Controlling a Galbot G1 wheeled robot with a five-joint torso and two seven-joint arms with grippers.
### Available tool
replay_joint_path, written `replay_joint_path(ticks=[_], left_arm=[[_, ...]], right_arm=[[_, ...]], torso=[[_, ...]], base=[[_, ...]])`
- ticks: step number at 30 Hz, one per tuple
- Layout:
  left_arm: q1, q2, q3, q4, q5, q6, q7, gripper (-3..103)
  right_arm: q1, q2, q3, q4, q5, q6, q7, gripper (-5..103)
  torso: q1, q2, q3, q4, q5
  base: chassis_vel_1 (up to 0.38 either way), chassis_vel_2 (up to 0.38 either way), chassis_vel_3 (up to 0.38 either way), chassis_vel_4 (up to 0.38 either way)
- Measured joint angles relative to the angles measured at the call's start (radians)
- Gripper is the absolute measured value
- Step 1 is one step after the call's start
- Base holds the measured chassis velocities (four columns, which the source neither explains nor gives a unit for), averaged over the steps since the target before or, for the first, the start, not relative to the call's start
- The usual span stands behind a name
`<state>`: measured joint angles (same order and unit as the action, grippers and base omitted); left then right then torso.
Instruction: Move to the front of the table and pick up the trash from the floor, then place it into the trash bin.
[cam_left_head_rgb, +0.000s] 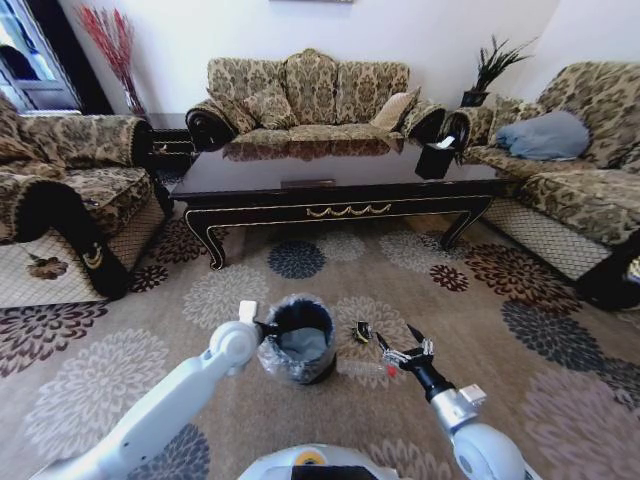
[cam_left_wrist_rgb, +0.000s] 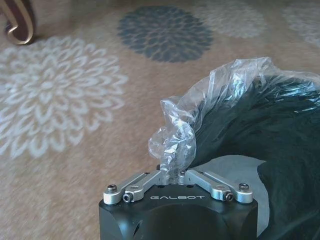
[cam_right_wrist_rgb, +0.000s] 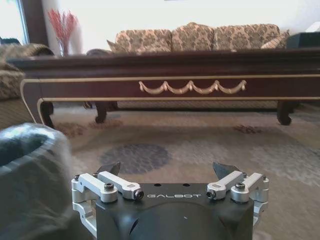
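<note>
On a floral-patterned carpet (cam_left_head_rgb: 120, 370), the left gripper (cam_left_wrist_rgb: 172, 175) is pinching the crinkled clear liner (cam_left_wrist_rgb: 175, 137) at the rim of the round black trash bin (cam_left_head_rgb: 300, 342), jaws clamped together on the plastic. Just beside the bin, the right gripper (cam_left_head_rgb: 398, 350) is hovering low with jaws spread apart, near a small dark wrapper (cam_left_head_rgb: 362, 332). Beyond, the glossy dark-wood table (cam_left_head_rgb: 340, 170) is gleaming before brocade sofas (cam_left_head_rgb: 310, 90).
</note>
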<state>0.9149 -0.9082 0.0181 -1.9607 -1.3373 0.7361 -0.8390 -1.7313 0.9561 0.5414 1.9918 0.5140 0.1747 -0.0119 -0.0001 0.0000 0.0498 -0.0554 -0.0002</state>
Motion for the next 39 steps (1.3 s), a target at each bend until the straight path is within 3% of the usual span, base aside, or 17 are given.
replay_joint_path(ticks=[5,8,9,12,13,16,20,23,24,26,27,30,39], left_arm=[[0.058,0.013,-0.044,-0.012,0.016,0.0,0.015,2],[0.077,0.015,-0.067,-0.025,0.016,-0.001,0.02,2],[0.077,0.015,-0.067,-0.025,0.016,-0.001,0.02,2],[0.079,0.008,-0.069,-0.03,0.016,-0.002,0.018,2],[0.079,0.008,-0.069,-0.03,0.016,-0.002,0.018,2],[0.086,0.005,-0.071,-0.047,0.014,-0.003,0.011,2],[0.097,0.008,-0.079,-0.063,0.009,-0.003,0.006,2],[0.109,0.027,-0.089,-0.081,0.003,-0.003,-0.001,2],[0.109,0.027,-0.089,-0.081,0.003,-0.003,-0.001,2],[0.113,0.038,-0.092,-0.087,0.002,-0.003,-0.004,2],[0.113,0.038,-0.092,-0.087,0.002,-0.003,-0.004,2],[0.115,0.045,-0.092,-0.095,-0.002,-0.003,-0.007,2],[0.092,0.056,-0.082,-0.093,-0.02,-0.003,-0.011,2]], right_arm=[[0.022,-0.017,-0.002,-0.107,-0.042,0.021,-0.011,100],[0.044,-0.029,-0.002,-0.19,-0.191,0.002,0.018,100],[0.044,-0.029,-0.002,-0.19,-0.191,0.002,0.018,100],[0.073,-0.03,-0.009,-0.287,-0.401,-0.011,0.048,100],[0.073,-0.03,-0.009,-0.287,-0.401,-0.011,0.048,100],[0.099,-0.041,-0.027,-0.38,-0.516,0.018,0.024,100],[0.118,-0.052,-0.039,-0.447,-0.593,0.043,-0.014,100],[0.162,-0.058,-0.052,-0.532,-0.764,0.097,-0.023,100],[0.162,-0.058,-0.052,-0.532,-0.764,0.097,-0.023,100],[0.201,-0.052,-0.062,-0.581,-0.891,0.143,-0.015,100],[0.201,-0.052,-0.062,-0.581,-0.891,0.143,-0.015,100],[0.261,-0.036,-0.079,-0.647,-1.026,0.203,-0.005,100],[0.32,-0.022,-0.145,-0.717,-1.041,0.207,-0.02,100]], torso=[[0.0,0.0,0.0,0.0,0.0002],[0.0,0.0,0.0,-0.0002,0.0002],[0.0,0.0,0.0,-0.0002,0.0002],[0.0,0.0,0.0,-0.0003,0.0002],[0.0,0.0,0.0,-0.0003,0.0002],[0.0,0.0,0.0,-0.0002,0.0003],[0.0,0.0,0.0,-0.0003,0.0002],[0.0,0.0,0.0,-0.0002,0.0003],[0.0,0.0,0.0,-0.0002,0.0003],[0.0,0.0,0.0,-0.0001,0.0001],[0.0,0.0,0.0,-0.0001,0.0001],[0.0,0.0,0.0,0.0,0.0001],[0.0,0.0,0.0,-0.0005,0.0]], base=[[0.0,0.0,0.0,0.0],[0.0,0.0,0.0,0.0],[0.0,0.0,0.0,0.0],[0.0,0.0,0.0,0.0],[0.0,0.0,0.0,0.0],[0.0,0.0,0.0,0.0],[0.0,0.0,0.0,0.0],[0.0,0.0,0.0,0.0],[0.0,0.0,0.0,0.0],[0.0,0.0,0.0,0.0],[0.0,0.0,0.0,0.0],[0.0,0.0,0.0,0.0],[0.0,0.0,0.0,0.0]])
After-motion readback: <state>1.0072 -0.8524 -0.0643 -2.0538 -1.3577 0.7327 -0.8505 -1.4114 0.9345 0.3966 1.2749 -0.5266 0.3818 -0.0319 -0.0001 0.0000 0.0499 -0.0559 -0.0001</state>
